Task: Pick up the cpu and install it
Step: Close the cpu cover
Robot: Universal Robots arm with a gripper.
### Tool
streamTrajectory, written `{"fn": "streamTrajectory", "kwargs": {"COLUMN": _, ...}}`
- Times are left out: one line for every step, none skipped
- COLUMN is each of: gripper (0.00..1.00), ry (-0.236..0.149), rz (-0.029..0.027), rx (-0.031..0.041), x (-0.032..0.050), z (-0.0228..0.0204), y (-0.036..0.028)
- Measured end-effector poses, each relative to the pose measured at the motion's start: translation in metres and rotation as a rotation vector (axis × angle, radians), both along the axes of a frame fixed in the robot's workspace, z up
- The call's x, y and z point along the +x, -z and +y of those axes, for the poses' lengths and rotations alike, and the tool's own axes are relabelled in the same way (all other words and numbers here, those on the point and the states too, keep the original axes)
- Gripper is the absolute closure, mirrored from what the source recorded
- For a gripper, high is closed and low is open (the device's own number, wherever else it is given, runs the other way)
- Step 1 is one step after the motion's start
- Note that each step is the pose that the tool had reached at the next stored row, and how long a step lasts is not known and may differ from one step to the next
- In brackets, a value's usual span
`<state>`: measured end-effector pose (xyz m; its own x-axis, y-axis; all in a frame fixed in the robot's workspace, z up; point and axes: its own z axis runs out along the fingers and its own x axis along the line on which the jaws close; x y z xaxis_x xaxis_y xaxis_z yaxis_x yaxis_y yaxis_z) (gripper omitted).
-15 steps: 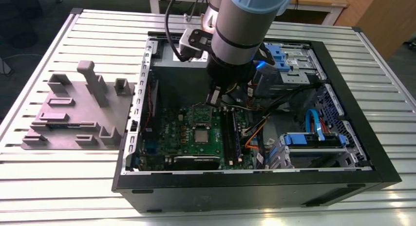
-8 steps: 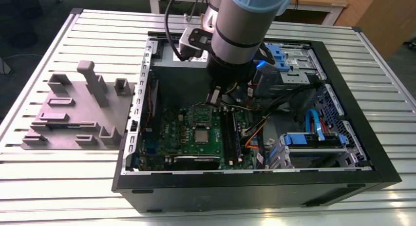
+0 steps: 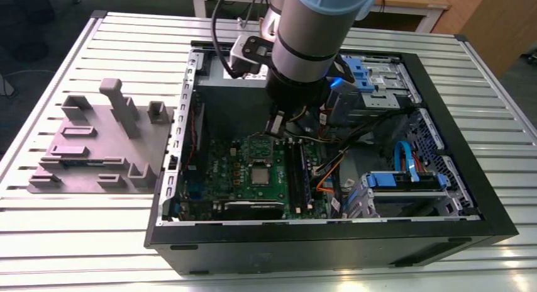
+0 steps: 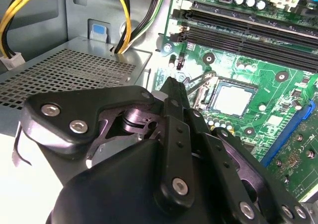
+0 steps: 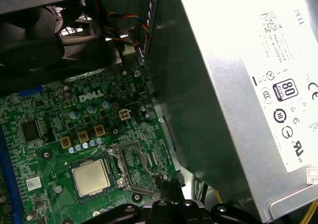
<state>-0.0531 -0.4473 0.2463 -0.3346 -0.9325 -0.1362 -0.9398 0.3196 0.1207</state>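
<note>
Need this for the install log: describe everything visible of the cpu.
The cpu is a small flat square with a pale silver-grey metal top and a thin darker rim. It lies level, top up, seated on the green motherboard, with a metal frame beside it, not over it. Nothing else touches it; the gripper hangs above the board, apart from it.

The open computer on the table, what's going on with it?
A robot arm holds its gripper inside the open computer case, just above the green motherboard. The cpu, a small silver square, lies flat on that board, apart from the gripper. The socket frame is swung open beside it.
</note>
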Motion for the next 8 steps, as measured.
{"fn": "streamTrajectory", "kwargs": {"gripper": 0.9, "ry": 0.0, "rz": 0.0, "rx": 0.0, "x": -0.0003, "z": -0.0001, "y": -0.0001}}
{"fn": "streamTrajectory", "kwargs": {"gripper": 0.9, "ry": 0.0, "rz": -0.0001, "rx": 0.0001, "x": -0.0006, "z": -0.0002, "y": -0.0003}}
{"fn": "streamTrajectory", "kwargs": {"gripper": 0.9, "ry": 0.0, "rz": -0.0001, "rx": 0.0002, "x": -0.0007, "z": -0.0002, "y": -0.0004}}
{"fn": "streamTrajectory", "kwargs": {"gripper": 0.9, "ry": 0.0, "rz": -0.0001, "rx": 0.0001, "x": -0.0008, "z": -0.0002, "y": -0.0006}}
{"fn": "streamTrajectory", "kwargs": {"gripper": 0.9, "ry": 0.0, "rz": 0.0, "rx": 0.0001, "x": -0.0009, "z": -0.0002, "y": -0.0007}}
{"fn": "streamTrajectory", "kwargs": {"gripper": 0.9, "ry": 0.0, "rz": 0.0, "rx": 0.0, "x": -0.0009, "z": -0.0002, "y": -0.0009}}
{"fn": "streamTrajectory", "kwargs": {"gripper": 0.9, "ry": 0.0, "rz": -0.0001, "rx": 0.0001, "x": -0.0011, "z": -0.0002, "y": -0.001}}
{"fn": "streamTrajectory", "kwargs": {"gripper": 0.9, "ry": 0.0, "rz": -0.0001, "rx": 0.0001, "x": -0.0012, "z": -0.0002, "y": -0.0011}}
